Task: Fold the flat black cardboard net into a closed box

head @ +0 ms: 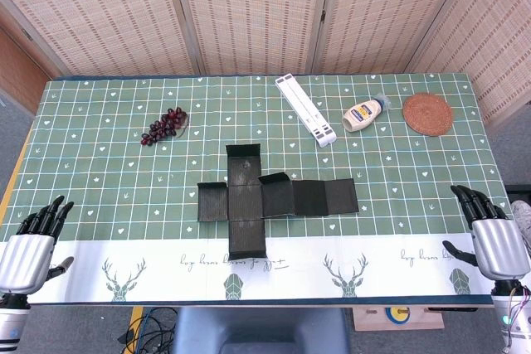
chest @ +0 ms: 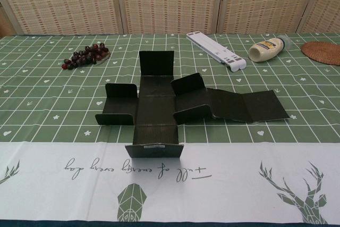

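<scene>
Black cardboard net (head: pixel 270 199) lies unfolded at the centre of the green checked tablecloth (head: pixel 108 172), flaps slightly raised. Left hand (head: pixel 31 242) and right hand (head: pixel 488 234) hover above the near table corners, fingers extended and apart, holding nothing, well clear of it.

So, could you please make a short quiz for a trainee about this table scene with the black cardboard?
1. True or false: the left hand is holding the black cardboard net.
2. Which object lies nearest the round woven coaster? A) grapes B) squeeze bottle C) white plastic stand
3. Fill in: the net's longest strip of panels stretches toward the robot's ____ side.

Key
1. False; both hands hover open above the table edge, the right hand too.
2. B
3. right
</scene>
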